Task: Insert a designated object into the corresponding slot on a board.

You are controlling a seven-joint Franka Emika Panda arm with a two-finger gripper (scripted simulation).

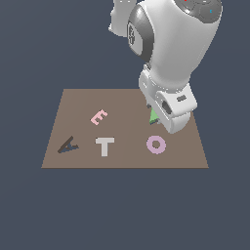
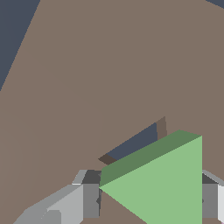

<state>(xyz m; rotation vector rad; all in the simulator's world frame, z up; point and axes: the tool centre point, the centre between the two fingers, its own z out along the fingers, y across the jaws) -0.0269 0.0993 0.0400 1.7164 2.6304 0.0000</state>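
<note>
Now we hold the green triangle (image 2: pixel 168 183) pinched in our gripper (image 1: pixel 157 118) right of center; the slate-grey slot (image 2: pixel 133 146) sits just beside it, so we align and lower.

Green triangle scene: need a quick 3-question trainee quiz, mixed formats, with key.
1. True or false: the green triangle sits between the gripper fingers.
2. In the exterior view, which piece lies nearest the arm's hand: (a) letter E, (b) letter T, (c) lilac ring?
3. Fill in: in the wrist view, the slate-grey slot shows just beyond the triangle's ____ edge, on the board.

Key
1. True; a finger shows on each side of it.
2. (c).
3. Far; the piece is not yet seated in it.
</note>
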